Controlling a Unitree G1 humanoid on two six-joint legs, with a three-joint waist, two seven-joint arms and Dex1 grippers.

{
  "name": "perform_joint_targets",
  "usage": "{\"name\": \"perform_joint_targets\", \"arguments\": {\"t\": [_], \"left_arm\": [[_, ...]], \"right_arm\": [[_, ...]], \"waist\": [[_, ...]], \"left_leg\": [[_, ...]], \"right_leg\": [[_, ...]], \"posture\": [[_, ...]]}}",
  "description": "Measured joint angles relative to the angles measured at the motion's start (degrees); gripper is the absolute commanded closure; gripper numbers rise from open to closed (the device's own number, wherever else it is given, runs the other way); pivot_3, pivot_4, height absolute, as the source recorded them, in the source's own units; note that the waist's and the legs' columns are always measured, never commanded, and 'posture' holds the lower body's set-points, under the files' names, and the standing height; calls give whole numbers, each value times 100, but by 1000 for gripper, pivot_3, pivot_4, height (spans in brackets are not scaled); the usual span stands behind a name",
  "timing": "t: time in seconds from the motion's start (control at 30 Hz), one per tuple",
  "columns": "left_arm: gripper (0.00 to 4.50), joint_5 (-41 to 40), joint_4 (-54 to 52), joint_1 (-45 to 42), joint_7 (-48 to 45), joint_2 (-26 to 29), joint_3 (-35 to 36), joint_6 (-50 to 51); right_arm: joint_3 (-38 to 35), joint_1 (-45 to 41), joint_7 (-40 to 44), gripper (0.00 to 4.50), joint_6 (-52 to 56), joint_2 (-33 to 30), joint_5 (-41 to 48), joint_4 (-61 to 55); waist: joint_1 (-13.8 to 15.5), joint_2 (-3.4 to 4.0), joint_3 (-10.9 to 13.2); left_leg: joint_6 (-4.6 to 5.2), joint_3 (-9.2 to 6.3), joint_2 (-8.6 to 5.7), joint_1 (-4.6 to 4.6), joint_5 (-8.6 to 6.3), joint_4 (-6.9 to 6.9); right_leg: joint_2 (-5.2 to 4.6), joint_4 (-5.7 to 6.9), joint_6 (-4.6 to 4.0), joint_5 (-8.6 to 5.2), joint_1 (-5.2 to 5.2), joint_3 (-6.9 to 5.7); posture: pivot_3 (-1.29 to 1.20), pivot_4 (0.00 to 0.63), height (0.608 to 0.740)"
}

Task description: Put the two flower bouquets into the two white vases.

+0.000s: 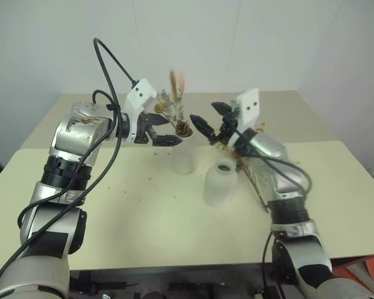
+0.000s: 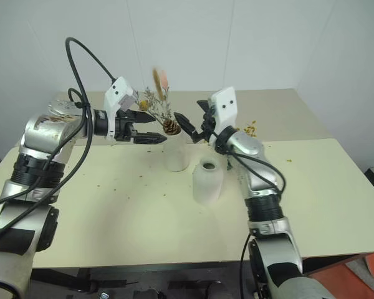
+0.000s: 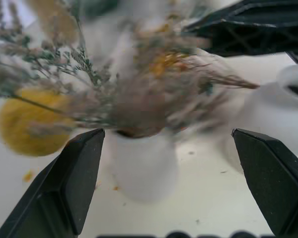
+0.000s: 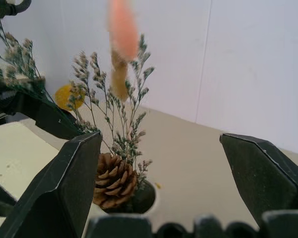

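The sparse bouquet (image 1: 179, 124), with a pinecone (image 4: 114, 181), a yellow ball flower (image 4: 64, 96) and pinkish plumes, stands upright in the tall cylinder vase (image 1: 182, 159). My left gripper (image 1: 161, 129) is open just left of the bouquet, at pinecone height. On the other side, my right gripper (image 1: 212, 118) is open and holds nothing. The shorter bell-shaped vase (image 1: 220, 184) stands empty in front of and to the right of the tall one. Mostly hidden behind my right arm, the bushy bouquet (image 2: 250, 129) with orange-yellow blossoms lies on the table.
Both vases stand near the middle of a cream table (image 1: 143, 212) dotted with small flower crumbs. A white wall rises behind the table's far edge. An orange object (image 1: 364, 268) sits below the table's near right corner.
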Motion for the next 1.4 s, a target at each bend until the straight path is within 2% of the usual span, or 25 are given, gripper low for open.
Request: {"name": "perform_joint_targets", "arguments": {"t": [0.13,0.37,0.7,0.87,1.17,1.4], "left_arm": [[0,-191,-353,2,-325,158,-58,19],[0,-652,-949,20,-762,187,-54,22],[0,-978,-887,-12,-1263,35,-192,1],[0,-926,-688,-53,-1498,-155,-476,-107],[0,-776,-380,-347,-1664,-568,-762,-351],[0,-685,-301,-347,-1653,-744,-803,-357]], "right_arm": [[-267,370,81,58,1125,-772,362,-788],[-521,374,-12,58,2795,-1537,789,-1173],[-100,-210,-256,58,5019,-2168,755,-541],[353,-334,-212,58,5507,-2368,723,-223],[1052,-445,71,58,5662,-2537,567,437],[1892,-562,724,58,5513,-2648,454,1088]], "waist": [[12,-1,1],[1,-1,1],[14,-2,1],[19,-2,1],[12,-3,2],[1,-3,2]], "left_leg": [[0,1,0,0,0,2],[1,7,3,6,0,2],[2,8,3,0,-1,1],[3,8,2,-2,-1,2],[3,9,2,-1,-1,2],[3,10,2,0,-1,3]], "right_leg": [[0,-2,0,0,3,1],[5,-22,-2,-3,4,5],[4,-51,-2,-3,9,3],[3,-54,-2,-3,10,3],[4,-55,-2,-3,10,4],[4,-55,-2,-3,10,5]], "posture": [[0,150,740],[0,150,740],[0,150,740],[0,150,740],[0,150,740],[0,150,740]]}}
